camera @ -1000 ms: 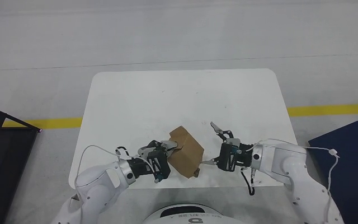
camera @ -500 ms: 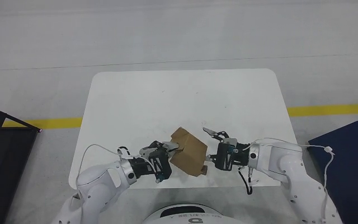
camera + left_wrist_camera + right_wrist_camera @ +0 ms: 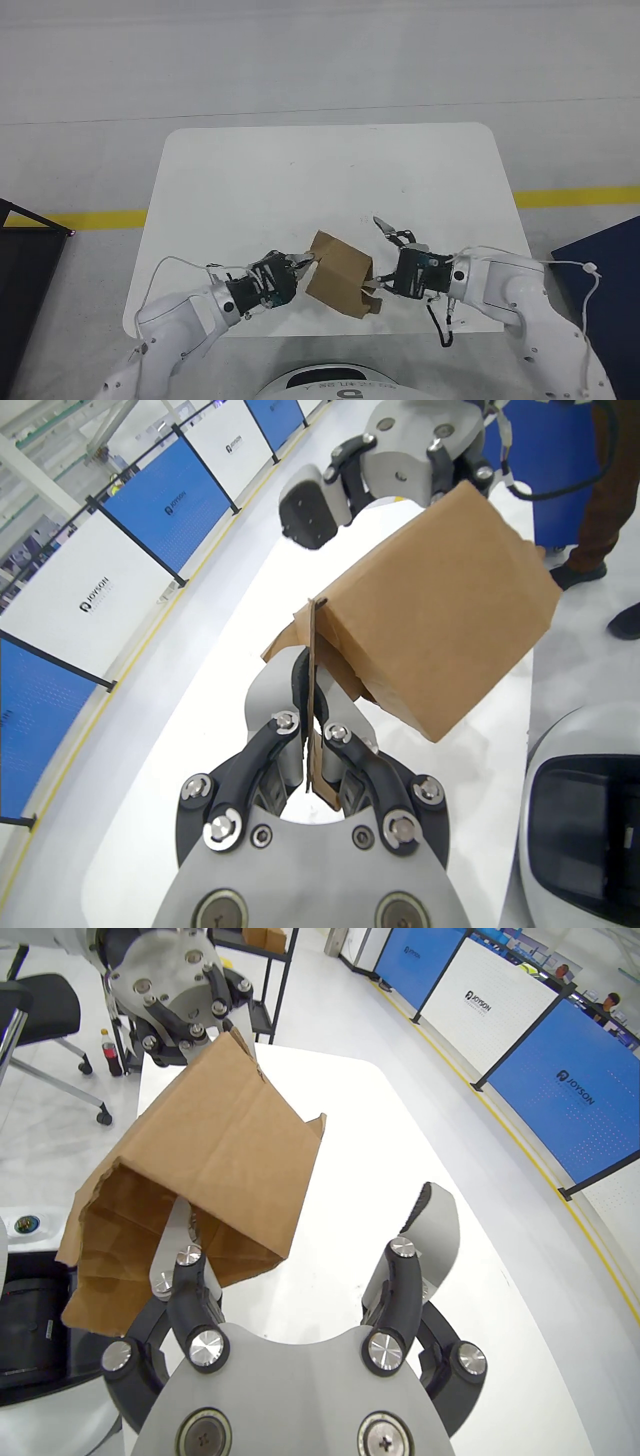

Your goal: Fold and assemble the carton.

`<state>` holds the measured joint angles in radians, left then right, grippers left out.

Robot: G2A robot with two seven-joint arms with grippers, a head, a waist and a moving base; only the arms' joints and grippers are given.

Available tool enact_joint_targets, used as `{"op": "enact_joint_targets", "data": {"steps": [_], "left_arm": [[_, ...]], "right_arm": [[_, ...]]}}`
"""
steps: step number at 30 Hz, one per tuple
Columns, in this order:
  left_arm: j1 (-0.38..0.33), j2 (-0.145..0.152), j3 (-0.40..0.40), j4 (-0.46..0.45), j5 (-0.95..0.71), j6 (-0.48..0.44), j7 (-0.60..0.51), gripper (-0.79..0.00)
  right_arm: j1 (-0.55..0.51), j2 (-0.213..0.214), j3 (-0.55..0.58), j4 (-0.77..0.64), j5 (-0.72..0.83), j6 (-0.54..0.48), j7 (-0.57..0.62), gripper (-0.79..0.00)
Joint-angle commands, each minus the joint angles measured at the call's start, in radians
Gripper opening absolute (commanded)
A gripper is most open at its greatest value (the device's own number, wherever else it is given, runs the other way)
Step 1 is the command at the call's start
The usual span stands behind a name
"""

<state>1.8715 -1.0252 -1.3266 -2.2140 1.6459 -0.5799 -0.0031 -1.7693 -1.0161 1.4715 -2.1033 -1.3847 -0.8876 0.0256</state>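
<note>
Carton [image 3: 340, 272] tilted, at near edge of table [image 3: 300, 180], between both arms. Left end effector [image 3: 310, 695] pinched tight on a carton flap. Right end effector [image 3: 374, 256] spread wide, one finger inside the carton's open end.

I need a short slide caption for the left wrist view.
Left gripper clamps a flap of the brown carton over the white table.

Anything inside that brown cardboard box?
One finger of the right tool sits inside the open end of the carton; the rest seen is bare cardboard. Its far end is covered.
</note>
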Motion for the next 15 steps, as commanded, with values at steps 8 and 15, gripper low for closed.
{"op": "enact_joint_targets", "data": {"steps": [8,15], "left_arm": [[-0.004,-0.007,-0.022,0.01,-0.344,0.025,-0.147,-0.785],[-0.012,-0.005,-0.042,-0.002,-0.434,0.028,-0.213,-0.785]], "right_arm": [[-0.063,0.004,0.135,0.08,0.306,0.033,-0.071,0.0],[-0.072,0.007,0.156,0.131,0.516,0.018,-0.046,0.0]]}}
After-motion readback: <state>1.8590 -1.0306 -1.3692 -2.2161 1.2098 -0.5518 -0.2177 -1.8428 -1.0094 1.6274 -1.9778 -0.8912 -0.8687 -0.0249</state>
